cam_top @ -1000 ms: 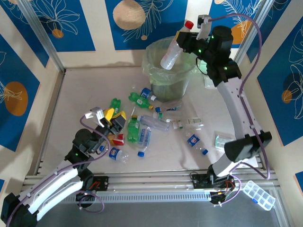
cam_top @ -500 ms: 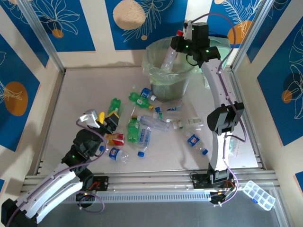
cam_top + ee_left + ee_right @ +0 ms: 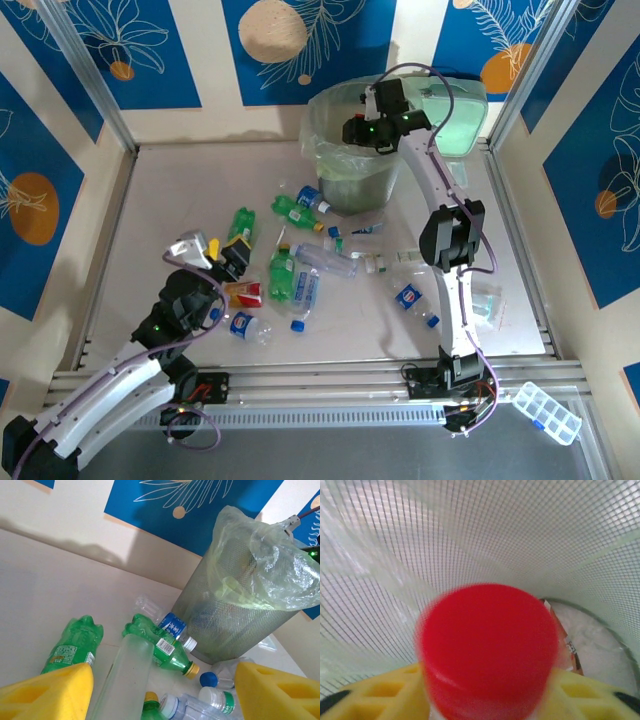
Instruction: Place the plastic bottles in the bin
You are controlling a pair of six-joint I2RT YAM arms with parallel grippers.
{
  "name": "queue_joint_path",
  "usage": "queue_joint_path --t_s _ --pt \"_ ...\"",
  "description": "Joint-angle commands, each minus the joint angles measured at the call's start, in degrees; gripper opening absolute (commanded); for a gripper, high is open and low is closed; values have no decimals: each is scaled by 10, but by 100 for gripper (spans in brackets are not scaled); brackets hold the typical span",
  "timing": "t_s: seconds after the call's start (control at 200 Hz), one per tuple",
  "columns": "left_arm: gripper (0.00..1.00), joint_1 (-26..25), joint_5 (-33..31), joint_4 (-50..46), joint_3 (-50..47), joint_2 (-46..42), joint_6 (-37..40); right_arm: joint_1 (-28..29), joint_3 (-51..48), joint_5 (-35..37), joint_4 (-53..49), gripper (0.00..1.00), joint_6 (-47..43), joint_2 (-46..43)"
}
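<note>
Plastic bottles (image 3: 290,278) lie ahead of the left hand (image 3: 160,695); one sits under the right hand (image 3: 364,128), inside the bin (image 3: 362,185).
Left-hand fingers (image 3: 45,692) stand apart over the counter (image 3: 180,200); whether the right hand grips the red cap (image 3: 487,650) cannot be told.

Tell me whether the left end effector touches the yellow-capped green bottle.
Apart. The left wrist view shows a gap between the yellow-capped green bottle and each yellow finger of the left end effector.

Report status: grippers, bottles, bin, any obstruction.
Left gripper open, raised, facing loose plastic bottles on the table. Right gripper inside the bin, red-capped bottle between its fingers, grip unclear. Nothing seen blocking the bin.
</note>
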Motion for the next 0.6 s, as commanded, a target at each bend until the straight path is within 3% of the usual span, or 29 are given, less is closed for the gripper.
queue_joint_path --t_s 0.0,0.21,0.445,0.595 --pt "75 -4 -16 -7 22 3 -5 5 32 11 -27 60 -17 1" --pt "75 -4 -17 -7 25 15 -5 5 45 26 -31 74 -18 -44" --pt "76 -4 -4 -6 31 26 -3 5 39 36 -49 72 -20 -121" --pt "76 -4 1 -3 30 28 -8 11 -53 49 -17 70 -8 -217"
